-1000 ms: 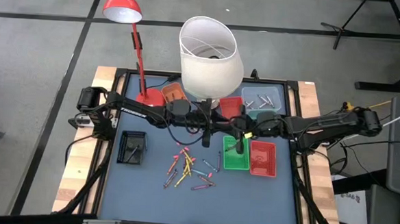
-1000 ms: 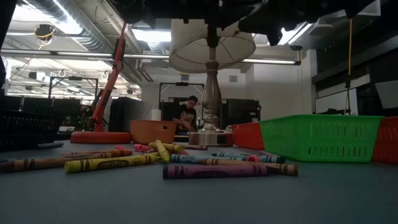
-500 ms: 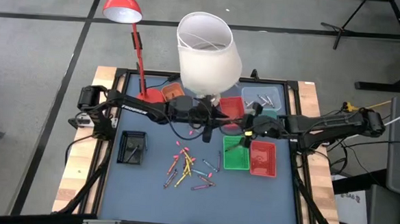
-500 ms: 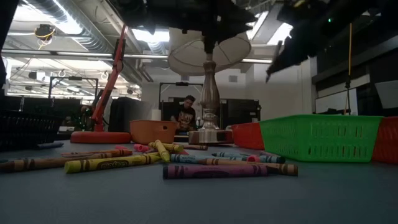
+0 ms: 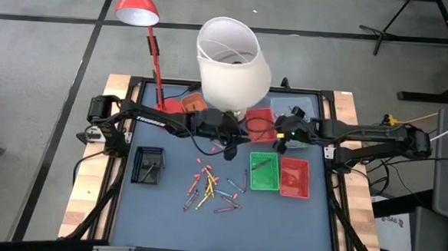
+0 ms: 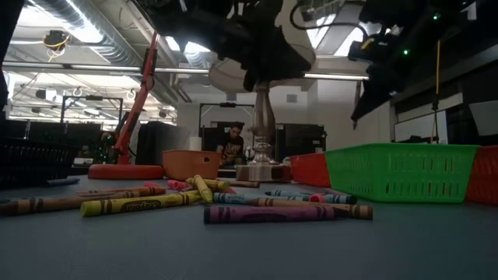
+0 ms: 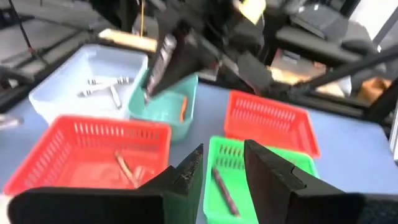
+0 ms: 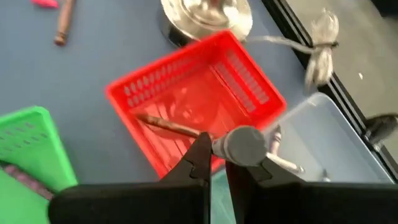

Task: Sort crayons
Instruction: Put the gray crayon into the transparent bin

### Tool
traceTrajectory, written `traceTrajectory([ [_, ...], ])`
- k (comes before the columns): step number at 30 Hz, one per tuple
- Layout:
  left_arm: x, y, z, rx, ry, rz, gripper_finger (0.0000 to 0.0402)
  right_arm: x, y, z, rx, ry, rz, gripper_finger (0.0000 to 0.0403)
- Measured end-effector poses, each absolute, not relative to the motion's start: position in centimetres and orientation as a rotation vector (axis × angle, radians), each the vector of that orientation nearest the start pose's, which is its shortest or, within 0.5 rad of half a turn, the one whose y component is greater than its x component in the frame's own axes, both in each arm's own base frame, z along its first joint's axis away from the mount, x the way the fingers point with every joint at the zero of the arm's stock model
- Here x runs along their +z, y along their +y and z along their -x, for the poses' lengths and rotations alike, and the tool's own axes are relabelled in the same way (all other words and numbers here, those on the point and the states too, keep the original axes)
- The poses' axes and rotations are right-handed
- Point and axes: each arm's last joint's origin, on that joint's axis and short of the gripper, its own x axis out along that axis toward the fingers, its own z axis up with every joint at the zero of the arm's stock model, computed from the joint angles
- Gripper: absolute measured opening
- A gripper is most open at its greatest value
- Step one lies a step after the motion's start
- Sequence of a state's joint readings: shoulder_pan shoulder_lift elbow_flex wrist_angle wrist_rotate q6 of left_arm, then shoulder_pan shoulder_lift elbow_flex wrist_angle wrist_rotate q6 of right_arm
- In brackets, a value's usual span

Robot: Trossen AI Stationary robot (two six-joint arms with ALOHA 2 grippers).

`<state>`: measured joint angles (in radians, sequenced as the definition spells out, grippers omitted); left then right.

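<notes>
Several crayons (image 5: 209, 188) in mixed colours lie flat on the blue table top, also in the low view (image 6: 233, 204). My right gripper (image 5: 279, 141) is shut on a grey crayon (image 7: 159, 61) in the air over the teal tray (image 5: 294, 134). My left gripper (image 5: 231, 147) hovers open and empty between the lamp base and the green tray (image 5: 264, 171); its fingers (image 7: 186, 174) show a gap. One dark crayon (image 7: 222, 184) lies in the green tray. My right gripper pinches the grey crayon between its two fingers, near the crayon's upper end (image 8: 242, 145). The fingers come from above, slanting down. The crayon hangs tilted below them (image 7: 159, 61), lifted clear of the trays.
A white lampshade (image 5: 234, 53) on a metal base stands at the far middle, a red desk lamp (image 5: 138, 6) far left. Trays: red (image 5: 294, 178), a second red (image 5: 259, 120), pale blue with grey crayons (image 5: 302, 109), orange (image 5: 194, 102), black (image 5: 147, 165).
My right gripper has come down from over the green tray and gone toward the table's far edge, to above the teal tray. My left gripper has come down.
</notes>
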<state>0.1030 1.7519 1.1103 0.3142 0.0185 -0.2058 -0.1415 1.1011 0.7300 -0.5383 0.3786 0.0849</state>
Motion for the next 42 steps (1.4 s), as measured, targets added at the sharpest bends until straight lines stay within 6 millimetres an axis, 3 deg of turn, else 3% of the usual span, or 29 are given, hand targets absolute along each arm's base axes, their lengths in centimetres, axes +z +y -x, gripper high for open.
traceTrajectory([
  [11,20.6,3.7,-37.5,0.131,0.636,0.240,0.0100,22.3,-7.3,-18.5,-0.795,1.023,0.059,0.0023],
  [23,17.9,3.2,-34.2,0.146,1.090,0.342,0.0100,18.6,-10.3,-15.7,-0.990,1.095,-0.015,0.0029],
  [28,17.5,2.4,-33.6,0.139,1.171,0.336,0.0100,18.1,-11.0,-15.4,-1.039,1.029,-0.040,0.0032],
  [42,17.2,-2.1,-32.5,0.069,1.305,0.294,0.0100,19.0,-12.4,-16.1,-1.077,0.842,-0.078,0.0033],
])
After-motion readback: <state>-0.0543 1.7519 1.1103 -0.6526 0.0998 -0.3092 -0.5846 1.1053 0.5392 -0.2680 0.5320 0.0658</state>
